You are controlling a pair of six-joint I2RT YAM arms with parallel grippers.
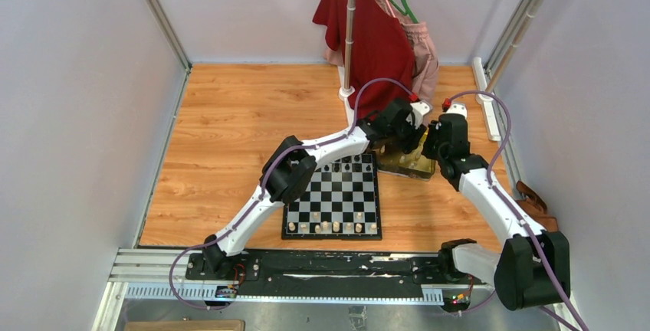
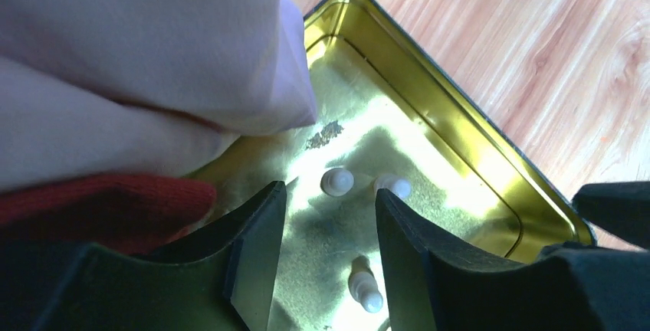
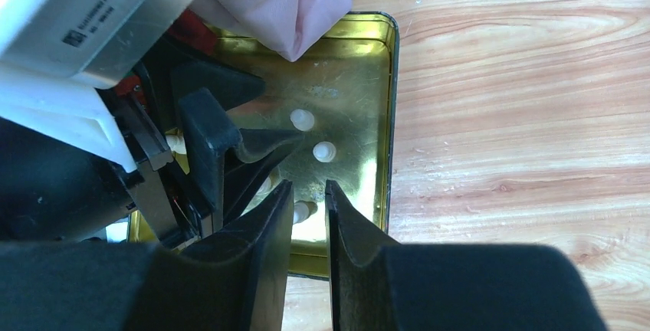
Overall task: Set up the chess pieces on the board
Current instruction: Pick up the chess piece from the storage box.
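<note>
- So, both arms are stretched out past the far right corner of the board [image 1: 333, 193]. That's where the gold tin [image 1: 410, 164] sits, and the unplaced chess pieces [image 2: 336, 181] are lying loose on its floor.
- The board is only partly set: pale men along the near edge, black ones along the far edge.
- The left gripper [image 2: 328, 197] has its jaws roughly half apart with nothing in them. It's aimed down at two pale pieces, so my guess is it's lining up a pick.
- The right gripper [image 3: 308, 187] is open just a narrow slot. A pale piece shows in that slot, but the gap looks wider than the piece, so I'd say it isn't pinched.
- Room is tight. The two grippers crowd each other over one small tin, so they could easily bump.
- A pink cloth [image 2: 153, 40] and a red cloth [image 2: 100, 201] droop over one corner of the tin, right beside the left fingers [image 2: 257, 231]. Snag risk there.
- The tin's raised rim hems the pieces in, so anything near the wall looks awkward to straddle.
- There's plenty of bare wood on the table [image 1: 230, 132] beside the board, though.
</note>
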